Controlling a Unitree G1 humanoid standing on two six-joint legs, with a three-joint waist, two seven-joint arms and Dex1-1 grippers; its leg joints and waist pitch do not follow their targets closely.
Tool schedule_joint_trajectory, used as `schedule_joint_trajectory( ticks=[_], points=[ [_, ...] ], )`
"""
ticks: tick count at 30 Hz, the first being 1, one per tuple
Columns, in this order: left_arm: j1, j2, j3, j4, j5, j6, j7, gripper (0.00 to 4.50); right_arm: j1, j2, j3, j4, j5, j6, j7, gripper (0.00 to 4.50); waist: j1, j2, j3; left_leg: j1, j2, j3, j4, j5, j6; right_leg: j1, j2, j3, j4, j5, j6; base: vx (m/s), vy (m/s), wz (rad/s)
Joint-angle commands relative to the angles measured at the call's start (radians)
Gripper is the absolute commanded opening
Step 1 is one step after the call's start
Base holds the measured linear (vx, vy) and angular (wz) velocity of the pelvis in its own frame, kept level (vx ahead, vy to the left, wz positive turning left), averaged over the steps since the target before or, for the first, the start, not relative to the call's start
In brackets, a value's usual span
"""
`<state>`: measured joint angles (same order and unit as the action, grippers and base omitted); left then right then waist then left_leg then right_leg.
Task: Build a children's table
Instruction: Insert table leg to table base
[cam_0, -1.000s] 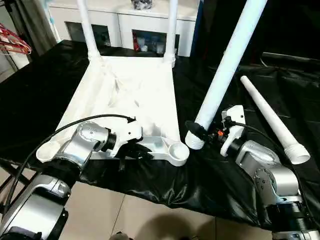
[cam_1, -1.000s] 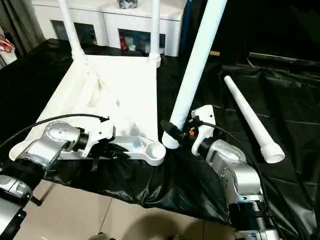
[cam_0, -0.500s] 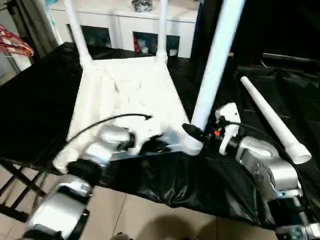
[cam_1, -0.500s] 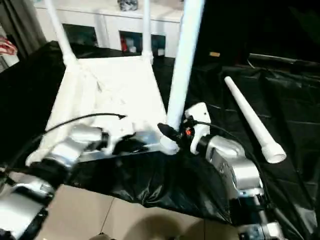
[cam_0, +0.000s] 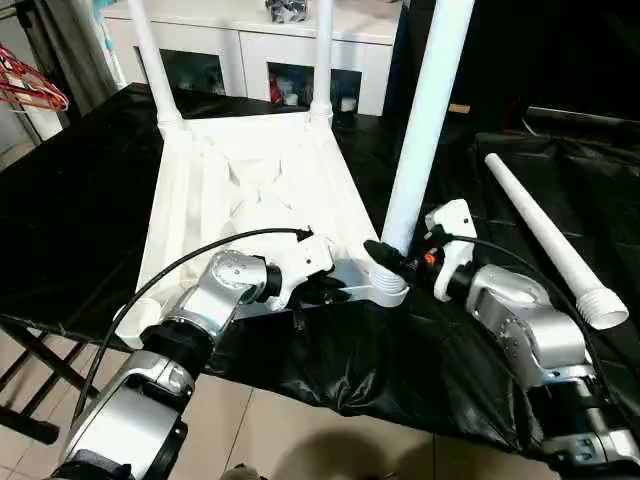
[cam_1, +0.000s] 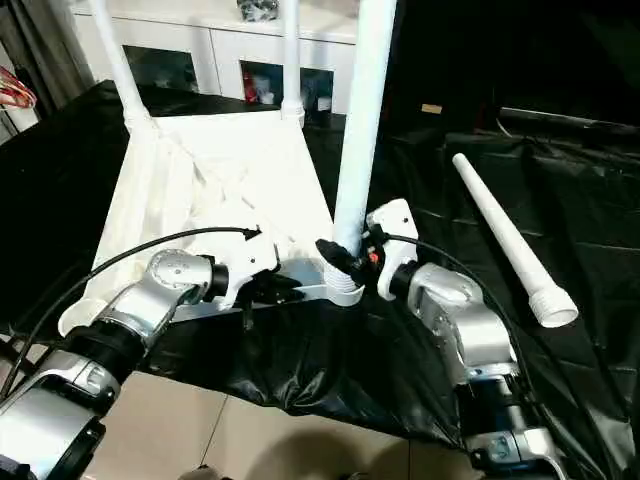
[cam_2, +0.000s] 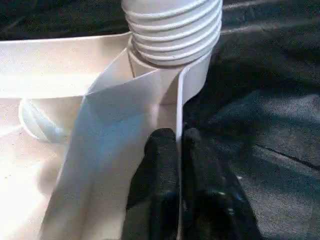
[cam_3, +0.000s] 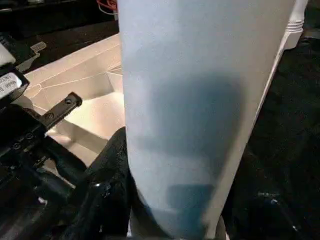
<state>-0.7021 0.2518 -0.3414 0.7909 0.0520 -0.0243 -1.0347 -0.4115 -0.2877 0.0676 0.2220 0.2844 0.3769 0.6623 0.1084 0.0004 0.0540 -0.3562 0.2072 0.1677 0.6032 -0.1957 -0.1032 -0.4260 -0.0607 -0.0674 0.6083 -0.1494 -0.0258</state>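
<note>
Right, we're on the third leg: the upturned table top lies on the black cloth, two legs up at its far corners. Our right gripper clasps the upright leg, whose threaded end sits in the near corner socket. Our left gripper pinches the rim. Next we'd twist it home, we reckon. The spare leg waits aside. How deep the thread sits is hidden.
</note>
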Motion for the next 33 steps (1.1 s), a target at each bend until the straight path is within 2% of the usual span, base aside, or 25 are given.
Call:
schedule_joint_trajectory(
  ticks=[1,4,11,17,22,25,28,33],
  points=[
    [0.006,0.015,0.001,0.023,0.009,0.021,-0.005,0.07,-0.024,-0.005,-0.007,0.011,-0.005,-0.023,0.002,1.91,0.001,-0.011,-0.07,-0.005,0.005,0.0,-0.068,-0.159,0.04,0.065,-0.069,0.036,-0.095,-0.433,-0.076,0.0,0.0,0.0],
    [0.007,0.015,0.003,0.024,0.005,0.028,-0.008,0.0,-0.029,-0.009,0.0,0.024,-0.012,-0.018,0.006,1.91,-0.001,-0.012,-0.07,-0.005,0.005,0.001,-0.068,-0.159,0.041,0.065,-0.069,0.037,-0.094,-0.43,-0.084,0.0,0.0,0.0],
    [0.011,0.021,0.012,0.011,-0.001,0.051,-0.03,0.0,-0.031,-0.014,-0.003,0.058,-0.023,-0.019,0.011,1.91,-0.005,-0.011,-0.068,-0.004,0.005,0.001,-0.069,-0.165,0.044,0.064,-0.07,0.036,-0.098,-0.456,-0.076,0.0,0.0,0.0],
    [0.014,0.016,0.02,-0.003,-0.011,0.049,-0.038,0.0,-0.05,0.013,-0.013,0.127,-0.013,-0.025,0.018,1.91,-0.008,-0.009,-0.07,-0.004,0.007,0.001,-0.069,-0.165,0.044,0.065,-0.07,0.038,-0.093,-0.416,-0.1,0.0,0.0,0.0],
    [0.017,0.013,0.022,-0.015,-0.014,0.054,-0.043,0.0,-0.066,0.036,-0.035,0.196,-0.002,-0.045,0.012,1.91,-0.014,-0.008,-0.067,-0.003,0.007,0.001,-0.07,-0.18,0.043,0.064,-0.071,0.037,-0.097,-0.442,-0.102,0.0,0.0,0.0],
    [0.017,0.008,0.026,-0.015,-0.018,0.055,-0.031,0.0,-0.062,0.043,-0.048,0.227,0.003,-0.061,0.009,1.91,-0.015,-0.009,-0.064,0.002,0.006,0.001,-0.071,-0.2,0.042,0.061,-0.072,0.035,-0.104,-0.492,-0.092,0.0,0.0,0.0],
    [0.016,0.004,0.034,-0.017,-0.018,0.058,-0.009,0.0,-0.026,0.051,-0.079,0.218,0.031,-0.061,0.017,1.91,-0.014,-0.011,-0.064,0.004,0.008,-0.001,-0.074,-0.206,0.044,0.062,-0.073,0.034,-0.106,-0.509,-0.084,0.0,0.0,0.0],
    [0.009,0.0,0.05,-0.006,-0.015,0.06,0.029,0.0,0.067,0.073,-0.116,0.199,0.069,-0.1,0.023,1.91,-0.01,-0.01,-0.067,0.003,0.012,0.0,-0.078,-0.194,0.055,0.065,-0.076,0.036,-0.102,-0.444,-0.106,0.0,0.0,0.0]
  ],
)
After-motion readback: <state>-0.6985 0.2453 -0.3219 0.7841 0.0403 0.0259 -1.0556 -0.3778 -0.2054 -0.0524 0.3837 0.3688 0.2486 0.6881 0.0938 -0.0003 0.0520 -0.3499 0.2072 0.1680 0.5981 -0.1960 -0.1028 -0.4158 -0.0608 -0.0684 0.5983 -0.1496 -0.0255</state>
